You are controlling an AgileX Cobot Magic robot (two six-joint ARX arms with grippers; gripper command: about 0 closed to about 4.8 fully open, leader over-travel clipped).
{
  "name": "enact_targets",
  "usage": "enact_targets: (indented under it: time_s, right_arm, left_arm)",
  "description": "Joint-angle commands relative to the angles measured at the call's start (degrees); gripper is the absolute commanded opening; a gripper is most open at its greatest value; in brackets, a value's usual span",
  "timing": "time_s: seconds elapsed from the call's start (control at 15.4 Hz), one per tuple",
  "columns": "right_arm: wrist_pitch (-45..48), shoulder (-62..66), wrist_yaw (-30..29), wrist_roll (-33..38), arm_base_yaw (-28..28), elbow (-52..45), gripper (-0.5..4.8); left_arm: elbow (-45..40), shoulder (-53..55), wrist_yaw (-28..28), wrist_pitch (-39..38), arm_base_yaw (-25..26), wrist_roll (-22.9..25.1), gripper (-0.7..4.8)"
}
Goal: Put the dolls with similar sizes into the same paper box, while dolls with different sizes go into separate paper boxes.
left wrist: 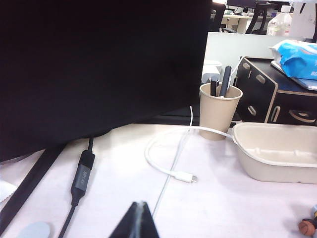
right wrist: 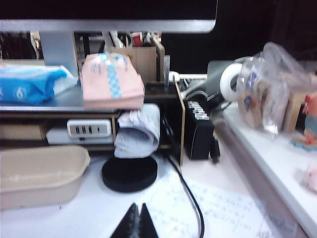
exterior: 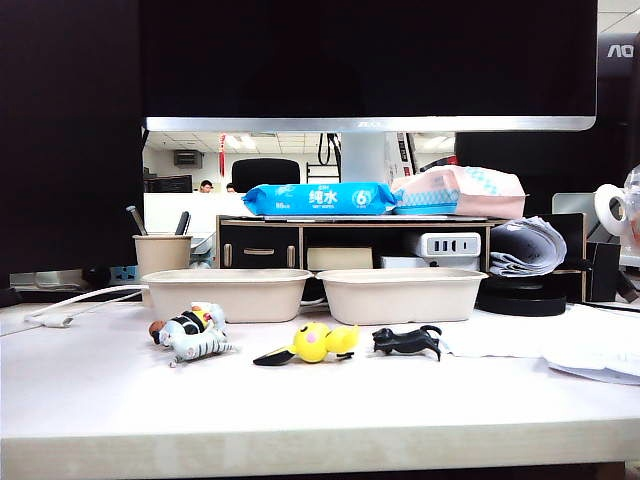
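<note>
Two beige paper boxes stand side by side on the white table, the left box [exterior: 228,293] and the right box [exterior: 400,293]. In front of them lie the dolls: a figure [exterior: 180,324] with a brown ball, behind a white-grey striped animal [exterior: 200,346], a yellow round one [exterior: 318,342], and a black animal [exterior: 408,342]. Neither arm shows in the exterior view. My left gripper [left wrist: 140,204] is shut and empty, hovering over the table near the left box [left wrist: 277,151]; the brown ball [left wrist: 307,226] peeks in at the edge. My right gripper [right wrist: 138,207] is shut and empty, beside the right box [right wrist: 39,173].
A paper cup with pens [exterior: 161,253] stands left of the boxes, with a white cable [left wrist: 168,171] and a black cable [left wrist: 81,178] on the table. Behind are a monitor, a black wooden shelf [exterior: 300,243] with wipe packs, a black round base [right wrist: 130,173] and papers [exterior: 590,350].
</note>
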Motion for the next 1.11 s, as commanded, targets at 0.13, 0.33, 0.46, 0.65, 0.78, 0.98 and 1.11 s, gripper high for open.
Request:
enact_targets:
  time_s: [0.13, 0.33, 0.46, 0.65, 0.78, 0.98, 1.11]
  right_arm:
    - [1.3, 0.0, -0.1, 0.2, 0.0, 0.0, -0.05]
    - [2.3, 0.0, -1.1, 0.7, 0.0, 0.0, -0.06]
    - [9.2, 0.0, -4.2, 10.2, 0.0, 0.3, -0.06]
    - [13.3, 0.0, 1.9, 29.0, 0.0, 5.0, -0.06]
    - [13.9, 5.8, 3.3, 26.3, 0.0, 12.0, -0.05]
    - [16.3, 28.3, -18.3, 11.5, 0.1, 24.9, -0.05]
    - [16.0, 48.5, -40.3, 7.0, 1.8, 35.8, -0.05]
  left_arm:
    - [0.1, 0.0, 0.3, 0.6, 0.1, 0.2, -0.04]
    - [0.1, 0.0, 2.5, 1.4, 0.1, -3.8, -0.05]
    - [0.2, 0.0, 13.6, 8.6, 0.1, -12.0, -0.05]
    - [3.4, 0.0, 16.2, 13.2, 0.1, -28.4, -0.05]
    - [10.0, 1.2, 16.1, 12.5, 0.1, -27.9, -0.05]
    - [23.5, 13.0, 17.4, 3.2, 0.1, -13.7, -0.05]
    - [32.0, 25.1, 17.5, -2.4, 0.1, -7.7, -0.05]
